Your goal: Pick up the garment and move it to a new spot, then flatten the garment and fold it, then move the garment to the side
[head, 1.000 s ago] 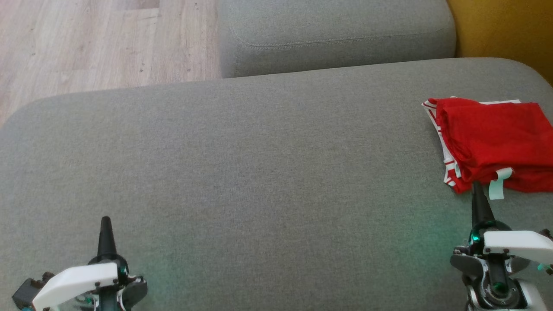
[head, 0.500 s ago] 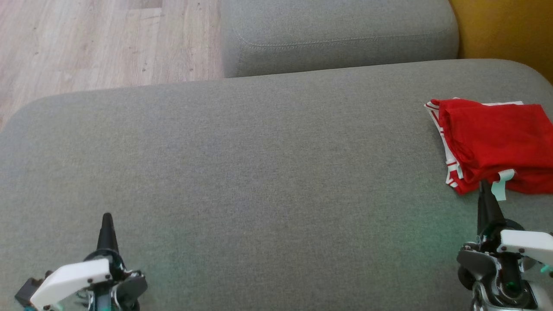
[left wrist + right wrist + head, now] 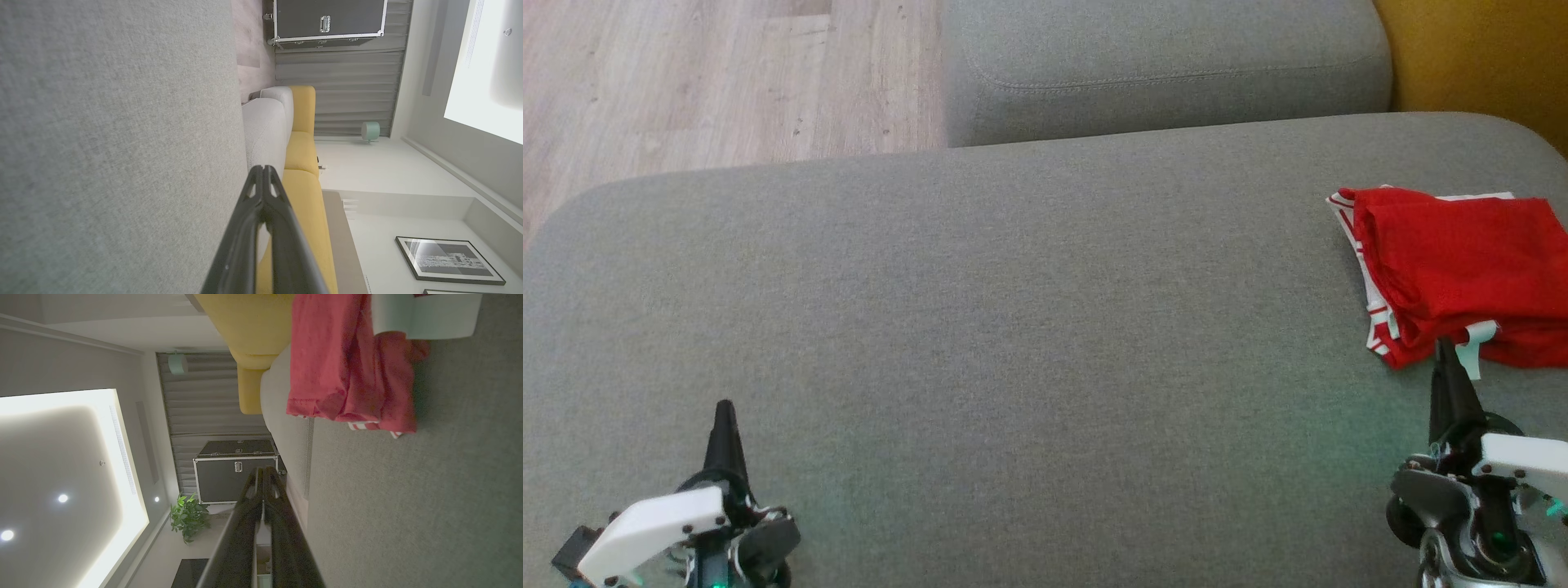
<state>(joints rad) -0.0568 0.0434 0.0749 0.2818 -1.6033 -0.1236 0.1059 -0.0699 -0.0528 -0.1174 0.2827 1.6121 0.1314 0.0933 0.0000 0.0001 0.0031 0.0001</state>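
Over the last second the right fingers point(image 3: 1447, 384) have barely moved at the near edge of the garment point(image 3: 1454, 261). The left fingers point(image 3: 724, 441) have barely moved either. The garment has not stirred. It lies folded at the cushion's right edge, so the task looks all but done, with the 2 arms almost still. Both pairs of fingers are pressed together, empty, pointing away from the robot. The right tip seems just clear of the hem, though the angle is poor.

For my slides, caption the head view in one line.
Folded red garment at right on the grey sofa seat; right gripper, shut, at its near edge; left gripper, shut, far off.
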